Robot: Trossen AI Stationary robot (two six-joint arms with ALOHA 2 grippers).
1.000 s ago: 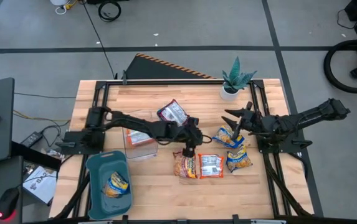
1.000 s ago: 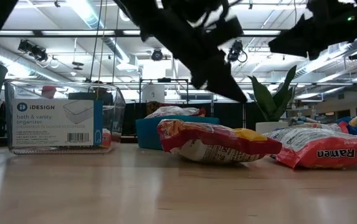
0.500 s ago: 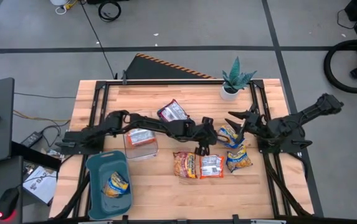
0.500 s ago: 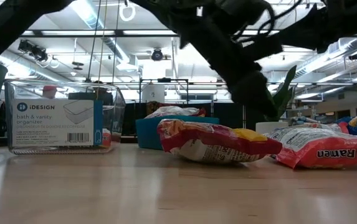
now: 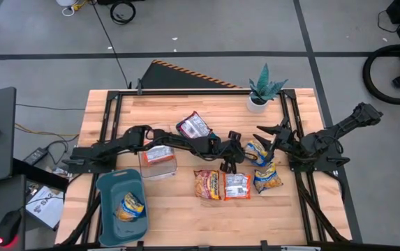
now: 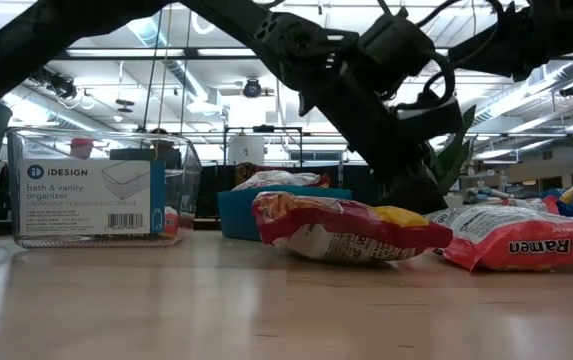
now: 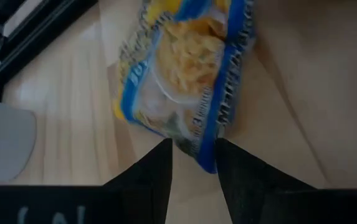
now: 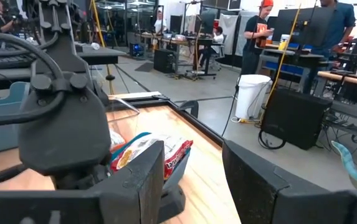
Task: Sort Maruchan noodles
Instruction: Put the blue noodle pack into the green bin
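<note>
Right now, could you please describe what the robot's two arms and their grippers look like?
Both arms are dark, near black, built of slim jointed segments with rounded joint housings and looped black cables. The left gripper has two flat, dark, tapering fingers. The right gripper has matching matte black, tapering fingers. Small white markings show on both.

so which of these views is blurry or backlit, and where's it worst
Left wrist view: the yellow-and-blue noodle packet is smeared, its print only partly readable. Low view: both arms are backlit black silhouettes against bright ceiling lights, while the red packet and clear organizer box stay crisp. High view: evenly lit, soft shadows only. Right wrist view: near fingers soft, room sharper.
</note>
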